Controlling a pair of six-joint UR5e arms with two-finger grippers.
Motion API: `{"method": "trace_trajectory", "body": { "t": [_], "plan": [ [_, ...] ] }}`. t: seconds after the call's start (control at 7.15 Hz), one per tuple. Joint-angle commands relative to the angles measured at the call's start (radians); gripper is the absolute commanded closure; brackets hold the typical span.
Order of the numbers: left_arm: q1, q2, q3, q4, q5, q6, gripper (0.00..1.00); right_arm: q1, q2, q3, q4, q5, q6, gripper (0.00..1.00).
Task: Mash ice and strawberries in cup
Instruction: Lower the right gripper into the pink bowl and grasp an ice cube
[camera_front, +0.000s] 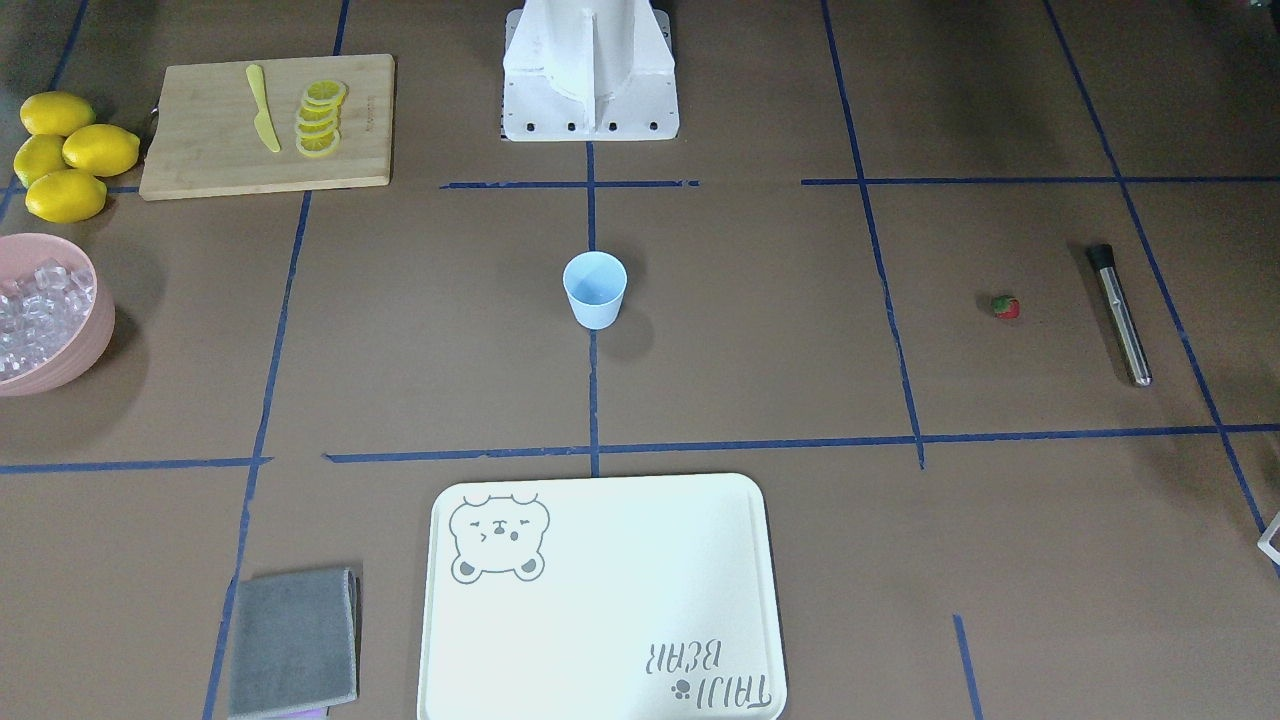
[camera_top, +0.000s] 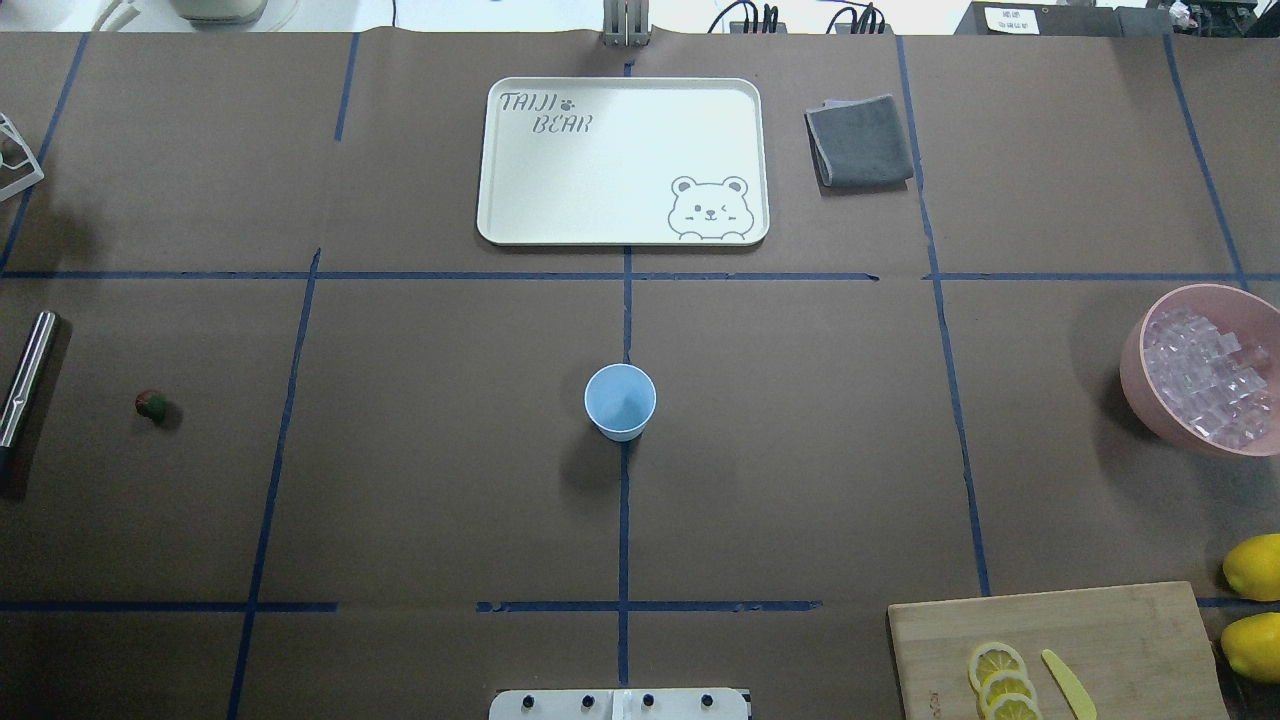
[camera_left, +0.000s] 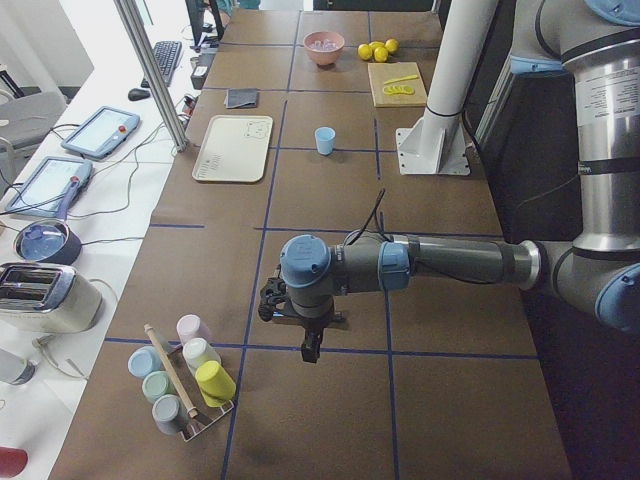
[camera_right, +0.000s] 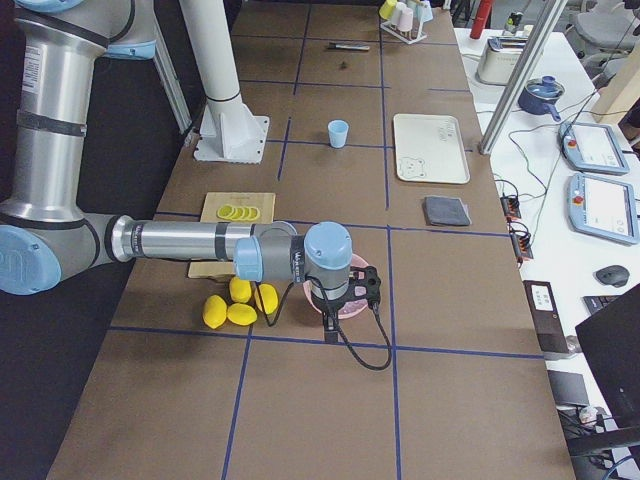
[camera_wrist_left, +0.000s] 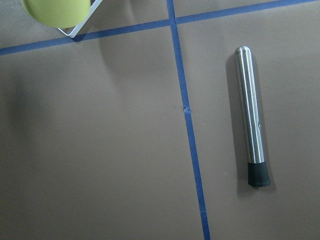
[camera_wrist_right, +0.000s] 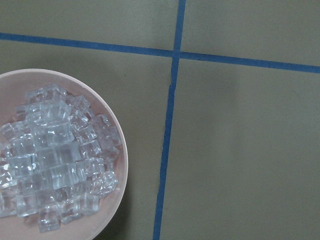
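The light-blue cup (camera_front: 595, 290) stands upright at the table's middle, also in the overhead view (camera_top: 620, 401); no contents show in it. The ice (camera_front: 35, 310) fills a pink bowl (camera_front: 88, 350), seen close in the right wrist view (camera_wrist_right: 55, 160). The tiny red strawberry (camera_front: 1006, 307) lies alone on the paper, near a steel muddler (camera_front: 1120, 315), which the left wrist view shows (camera_wrist_left: 251, 130). My left gripper (camera_left: 310, 350) hangs over the muddler end of the table. My right gripper (camera_right: 330, 322) hangs beside the bowl. I cannot tell whether either is open.
Several lemons (camera_front: 65, 155) lie by a wooden board (camera_front: 215, 150) with lemon slices (camera_front: 320, 118) and a yellow knife (camera_front: 263, 108). A white bear tray (camera_front: 600, 600) and a grey cloth (camera_front: 293, 640) sit across the table. A rack of cups (camera_left: 185, 385) stands at the left end.
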Motion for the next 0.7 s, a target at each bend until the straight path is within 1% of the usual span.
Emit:
{"method": "trace_trajectory", "body": {
  "t": [0.0,0.28,0.42,0.56],
  "plan": [
    [0.0,0.0,0.007,0.0,0.002,0.003,0.0,0.0,0.0,-0.005,0.036,0.001,-0.001,0.0],
    [0.0,0.0,0.019,-0.002,0.0,0.001,0.0,-0.002,0.0,0.001,0.044,0.01,0.001,0.0],
    [0.0,0.0,0.019,0.0,0.0,0.0,0.0,-0.015,0.001,0.013,0.089,0.072,0.002,0.0],
    [0.0,0.0,0.019,0.0,0.0,0.0,0.0,-0.067,0.001,0.015,0.179,0.081,-0.001,0.0]
  ]
}}
